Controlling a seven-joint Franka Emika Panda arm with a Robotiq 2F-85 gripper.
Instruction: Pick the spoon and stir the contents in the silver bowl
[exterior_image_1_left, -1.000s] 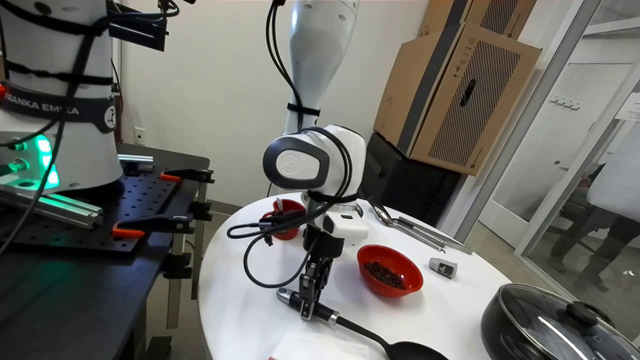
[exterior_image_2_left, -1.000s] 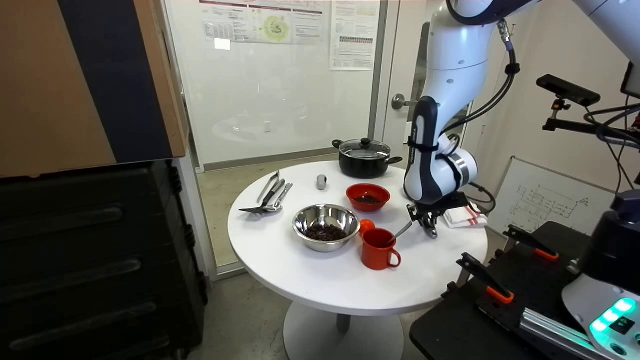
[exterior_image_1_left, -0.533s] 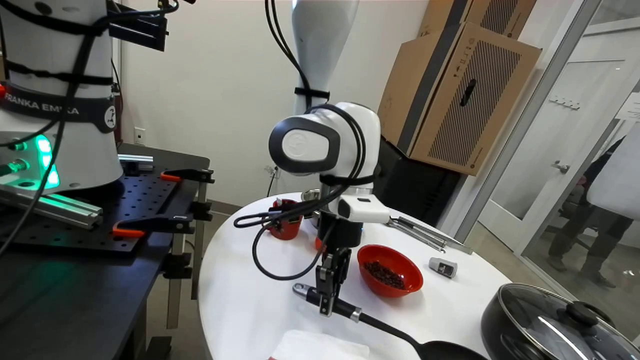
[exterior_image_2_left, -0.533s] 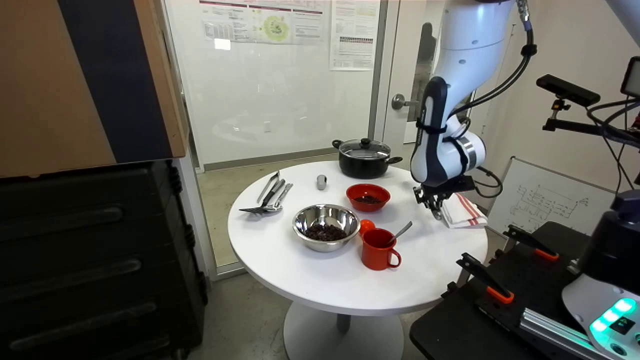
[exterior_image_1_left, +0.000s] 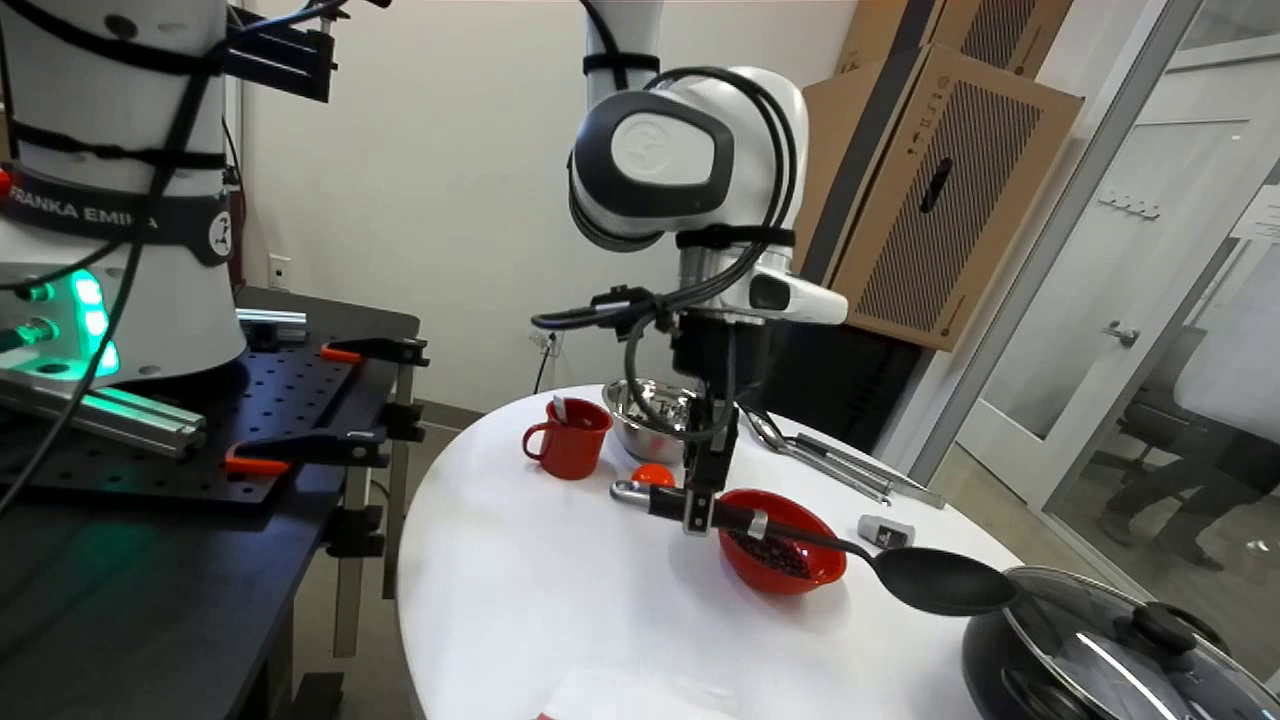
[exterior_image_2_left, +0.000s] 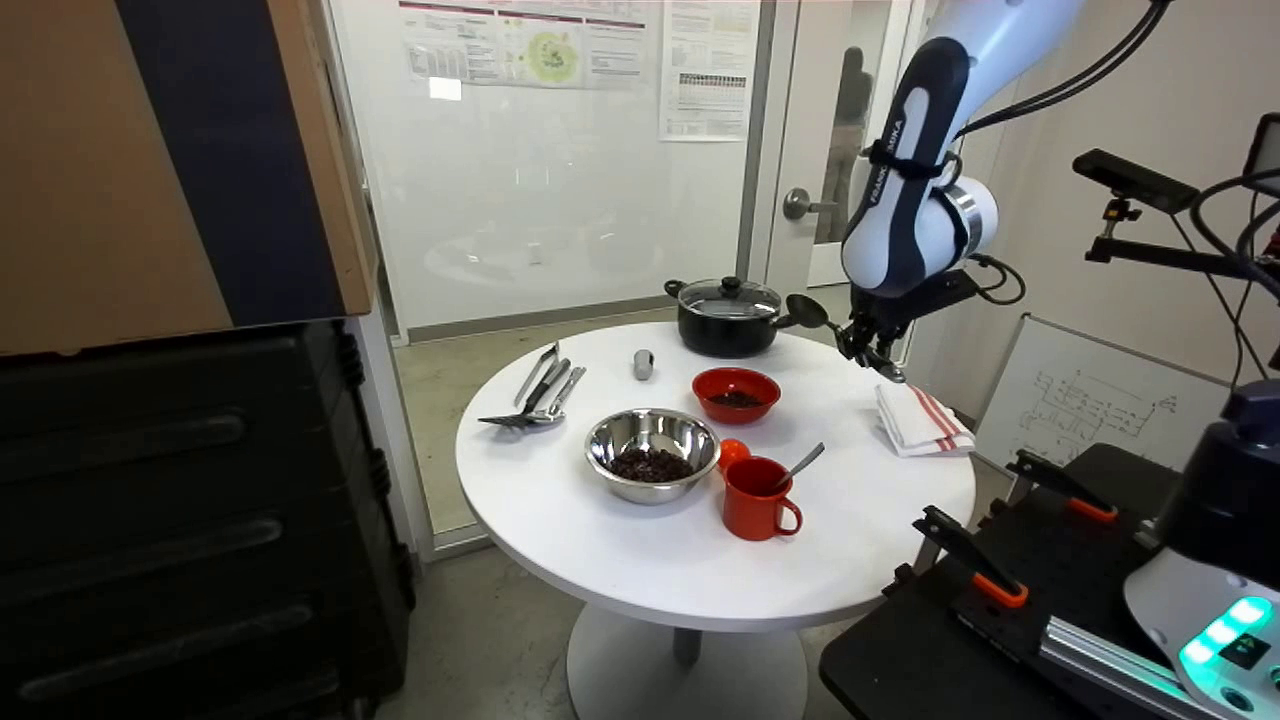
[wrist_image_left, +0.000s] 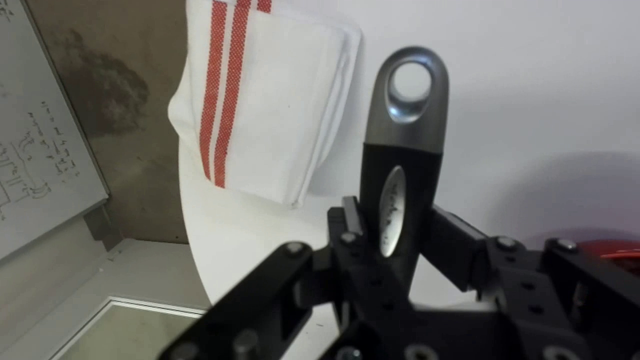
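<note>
The black spoon (exterior_image_1_left: 945, 582) is held level above the table, its scoop near the pot's lid in an exterior view. Its scoop also shows in an exterior view (exterior_image_2_left: 806, 311). My gripper (exterior_image_1_left: 698, 515) is shut on the black handle. In the wrist view the gripper fingers (wrist_image_left: 392, 220) press both sides of the spoon handle (wrist_image_left: 420, 160), with the holed metal end pointing away; the scoop is out of that view. The silver bowl (exterior_image_2_left: 650, 492) stands on the table with dark bits inside. It also shows behind the gripper in an exterior view (exterior_image_1_left: 640, 440).
A red bowl (exterior_image_2_left: 735, 410) with dark bits and an orange ball (exterior_image_1_left: 653, 474) lie between gripper and silver bowl. A red mug (exterior_image_2_left: 755, 515) holding a utensil stands beside it. Also there: black lidded pot (exterior_image_2_left: 728, 335), folded cloth (wrist_image_left: 280, 100), other utensils (exterior_image_2_left: 540, 395), small grey object (exterior_image_1_left: 886, 535).
The gripper has risen with the spoon, lifting it off the table, and moved away from the red mug. The silver bowl is now less hidden in an exterior view.
</note>
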